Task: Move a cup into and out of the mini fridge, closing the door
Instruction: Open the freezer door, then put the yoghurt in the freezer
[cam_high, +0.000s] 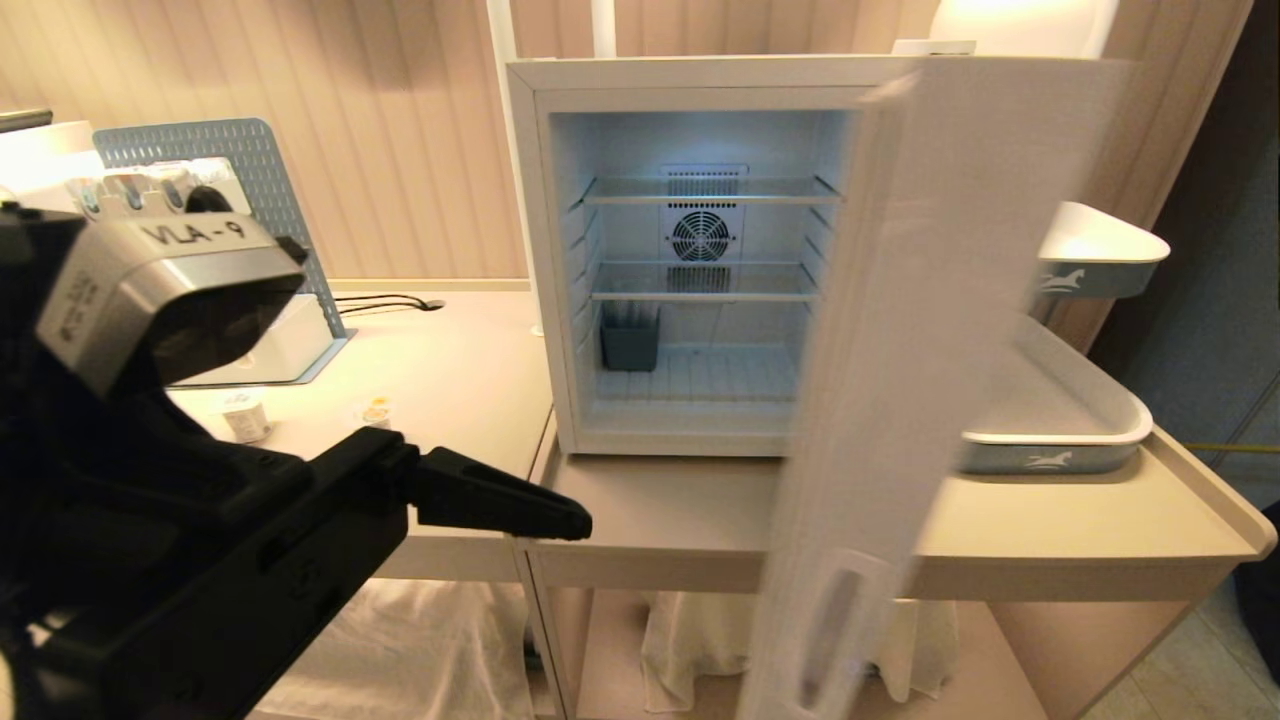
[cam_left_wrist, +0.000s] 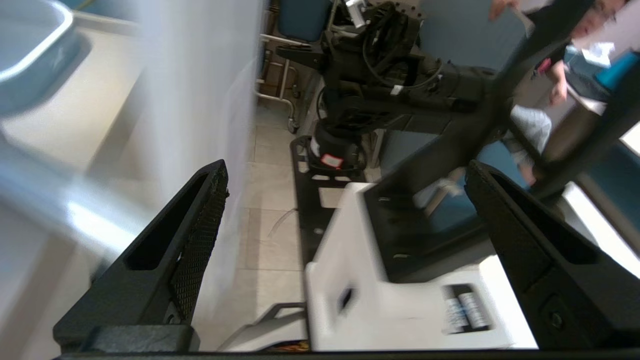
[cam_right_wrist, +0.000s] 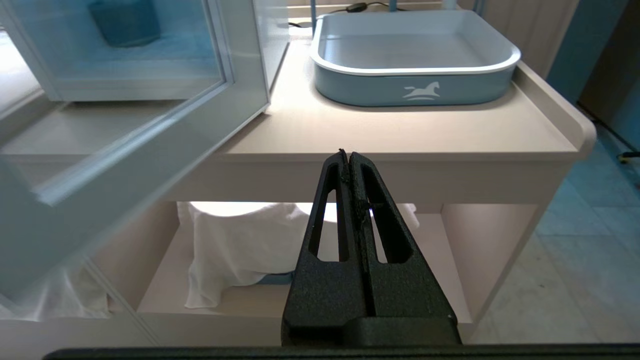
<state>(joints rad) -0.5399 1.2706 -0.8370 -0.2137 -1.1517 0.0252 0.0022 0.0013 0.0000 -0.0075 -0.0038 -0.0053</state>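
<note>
The fridge (cam_high: 690, 270) door (cam_high: 900, 400) stands open with a cup (cam_high: 629, 335) inside, the left end effector (cam_left_wrist: 345, 235) is open and empty, and the right end effector (cam_right_wrist: 349, 165) is closed.

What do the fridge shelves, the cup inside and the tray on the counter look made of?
Shelves: clear, probably glass; the back wall shows through them. Cup: matte dark grey with squared sides, likely plastic. Tray: smooth two-tone shell with a rounded rim and printed horse logo, probably moulded plastic.

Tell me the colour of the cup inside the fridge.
Dark grey-blue cup, on the mini fridge floor; head view shows it best.
</note>
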